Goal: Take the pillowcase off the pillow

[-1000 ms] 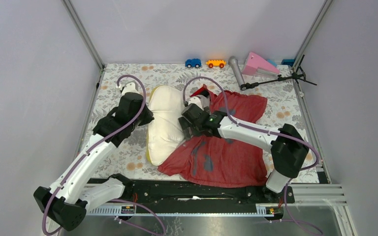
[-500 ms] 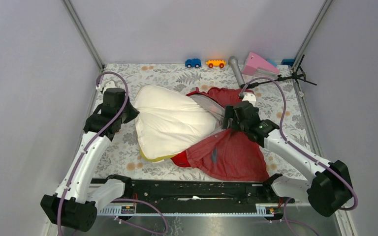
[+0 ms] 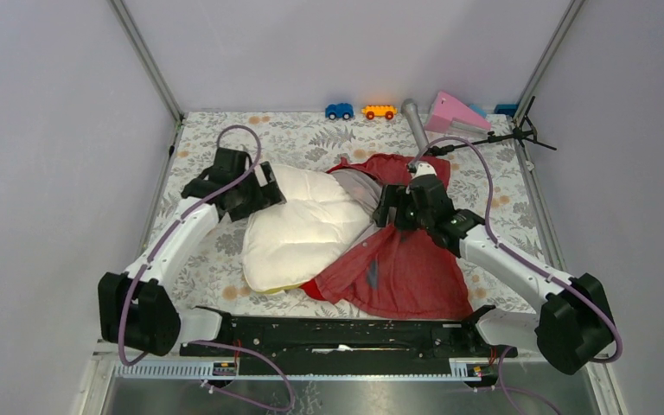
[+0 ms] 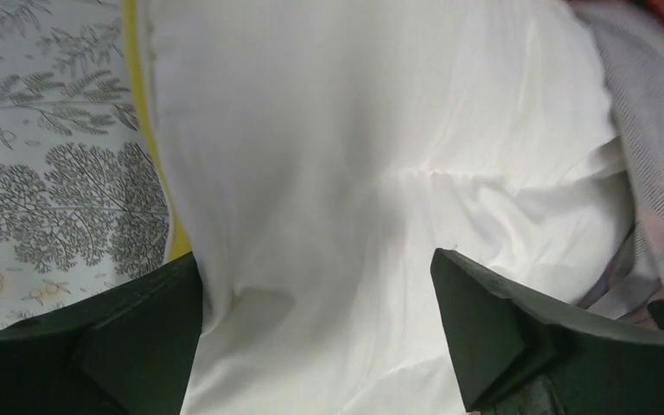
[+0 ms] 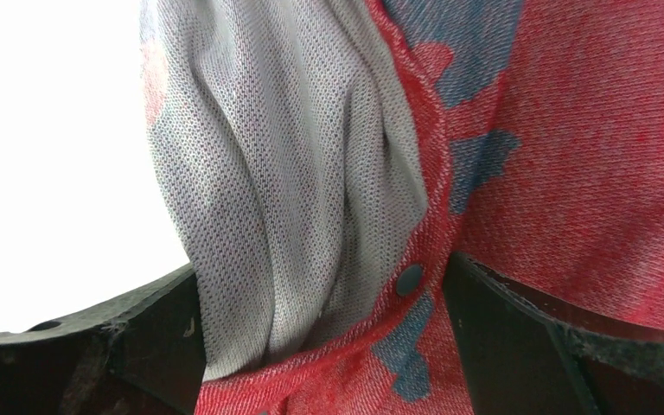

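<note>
Find the pillow left of centre on the table, yellow seam toward the near edge, right end under the grey band of the pillowcase. Note the pillowcase spread rightward, close to the near edge. Note bare table along the left edge. Left gripper: fingers apart, straddling white pillow cloth. Right gripper: fingers apart over the grey band, beside a round stud.

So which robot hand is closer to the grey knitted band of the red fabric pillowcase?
Right. The right gripper straddles the grey band; the left gripper hovers over the puffy white pillow, to its left.
</note>
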